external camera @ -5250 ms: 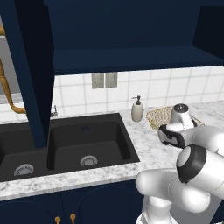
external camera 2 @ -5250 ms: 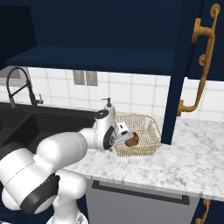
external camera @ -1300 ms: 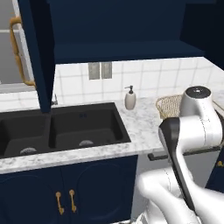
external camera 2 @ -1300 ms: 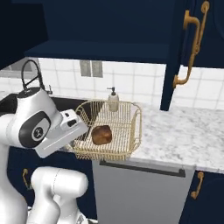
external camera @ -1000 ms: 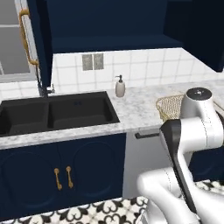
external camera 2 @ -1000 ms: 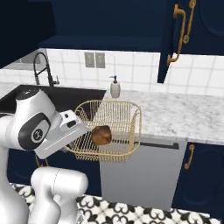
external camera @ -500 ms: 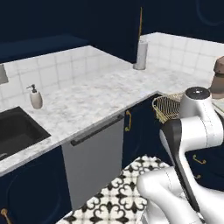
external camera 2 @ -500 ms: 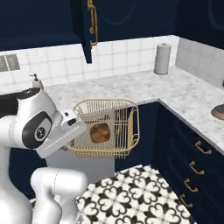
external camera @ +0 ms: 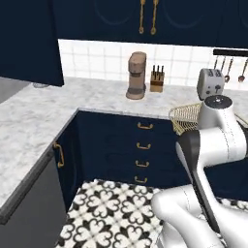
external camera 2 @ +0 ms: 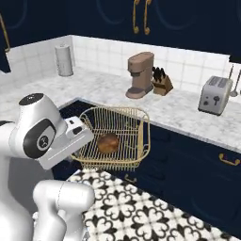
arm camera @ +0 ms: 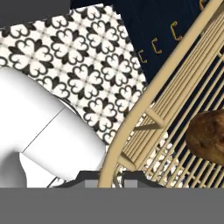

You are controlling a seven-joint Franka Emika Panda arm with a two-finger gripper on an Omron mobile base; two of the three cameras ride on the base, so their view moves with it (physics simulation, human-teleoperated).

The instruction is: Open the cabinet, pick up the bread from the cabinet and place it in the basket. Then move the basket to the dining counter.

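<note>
Gripper [arm camera: 110, 177] is clamping the near rim of the basket [external camera 2: 123, 123], carrying it in the air above the patterned floor [external camera 2: 155, 212]. Bread [external camera 2: 108, 142] is lying inside the basket, near its middle.

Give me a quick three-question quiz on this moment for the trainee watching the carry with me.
1. True or false: the bread lies inside the basket.
2. Is the basket resting on the marble counter or held in the air over the patterned floor?
3. Which appliance stands right beside the knife block: A) the toaster, B) the coffee machine, C) the paper towel roll?

Key: 1. True. 2. Held in the air over the floor; the hand is shut on its rim. 3. B.
</note>
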